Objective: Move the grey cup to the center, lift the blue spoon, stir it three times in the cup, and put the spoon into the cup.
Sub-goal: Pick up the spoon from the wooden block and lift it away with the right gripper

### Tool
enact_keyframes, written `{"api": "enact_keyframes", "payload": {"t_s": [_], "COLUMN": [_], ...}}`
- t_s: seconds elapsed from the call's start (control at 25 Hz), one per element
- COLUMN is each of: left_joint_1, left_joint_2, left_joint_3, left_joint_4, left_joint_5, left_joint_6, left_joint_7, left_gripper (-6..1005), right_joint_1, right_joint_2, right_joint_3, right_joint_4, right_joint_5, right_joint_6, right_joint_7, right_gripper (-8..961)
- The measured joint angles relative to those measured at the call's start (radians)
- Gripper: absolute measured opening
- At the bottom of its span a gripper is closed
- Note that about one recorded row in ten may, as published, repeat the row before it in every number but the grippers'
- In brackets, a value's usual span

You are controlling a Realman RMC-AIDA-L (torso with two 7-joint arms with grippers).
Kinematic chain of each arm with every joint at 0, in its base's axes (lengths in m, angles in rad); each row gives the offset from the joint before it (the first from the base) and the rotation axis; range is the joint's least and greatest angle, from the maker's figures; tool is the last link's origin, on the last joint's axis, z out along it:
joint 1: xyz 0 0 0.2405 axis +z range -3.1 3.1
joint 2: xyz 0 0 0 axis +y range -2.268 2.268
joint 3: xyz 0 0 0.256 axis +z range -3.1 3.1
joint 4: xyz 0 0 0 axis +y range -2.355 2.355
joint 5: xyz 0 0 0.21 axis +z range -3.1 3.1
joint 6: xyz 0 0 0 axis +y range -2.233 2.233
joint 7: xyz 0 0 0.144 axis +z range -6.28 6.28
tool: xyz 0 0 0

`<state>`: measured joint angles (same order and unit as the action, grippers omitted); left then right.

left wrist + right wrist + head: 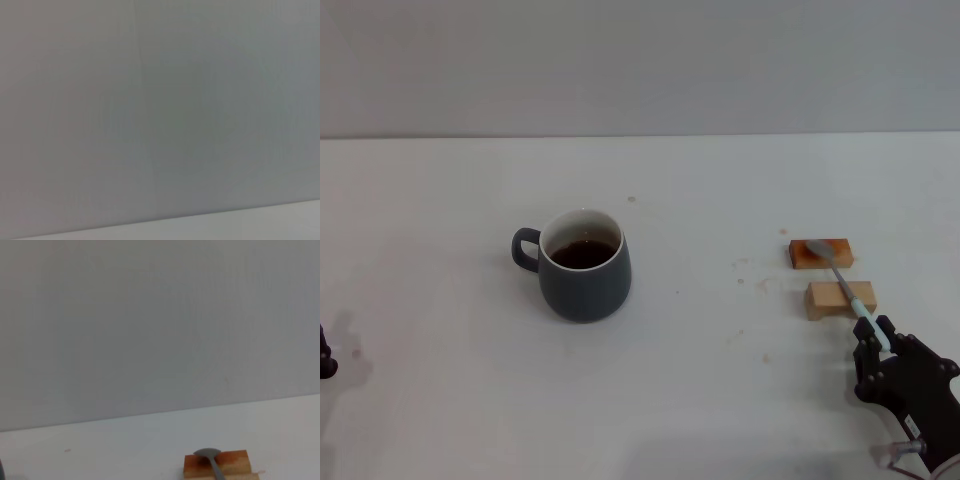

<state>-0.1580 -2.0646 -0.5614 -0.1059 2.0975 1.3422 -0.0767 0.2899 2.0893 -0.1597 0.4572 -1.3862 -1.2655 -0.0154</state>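
Left gripper (325, 362): you see only a dark sliver of it at the table's left edge, well apart from everything; whether its fingers are parted cannot be told.
Table (440, 200): white, with a few small brown specks near the blocks.
Grey cup (585, 265): upright, left of the table's middle, handle turned to the left, dark liquid inside.
Wooden blocks: two, on the right; the reddish block (820, 253) sits behind the pale block (840, 299), a narrow gap between them.
Blue spoon (847, 291): you find it lying across both blocks, bowl on the reddish one, handle running to the near right.
Right gripper (876, 338): low at the near right, fingers closing about the handle's end.
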Motion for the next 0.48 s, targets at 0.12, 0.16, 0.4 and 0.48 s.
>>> {"api": "enact_keyframes", "payload": {"t_s": [0.12,0.16,0.4,0.48], "left_joint_1": [-0.004,-0.005,-0.008,-0.008], "left_joint_2": [0.0,0.0,-0.001,-0.001], "left_joint_3": [0.0,0.0,0.0,0.0], "left_joint_4": [0.0,0.0,0.0,0.0], "left_joint_5": [0.0,0.0,0.001,0.001], "left_joint_6": [0.0,0.0,0.0,0.0], "left_joint_7": [0.0,0.0,0.0,0.0], "left_gripper": [-2,-2,-2,-2], "right_joint_1": [0.0,0.0,-0.002,0.02], "right_joint_2": [0.0,0.0,-0.015,-0.033], "right_joint_3": [-0.001,-0.003,-0.002,0.001], "right_joint_4": [0.0,0.001,0.069,0.115], "right_joint_5": [-0.001,-0.002,-0.074,-0.082], "right_joint_6": [-0.004,-0.011,-0.11,-0.112], "right_joint_7": [-0.004,-0.006,-0.012,-0.012], "right_gripper": [165,164,160,160]}}
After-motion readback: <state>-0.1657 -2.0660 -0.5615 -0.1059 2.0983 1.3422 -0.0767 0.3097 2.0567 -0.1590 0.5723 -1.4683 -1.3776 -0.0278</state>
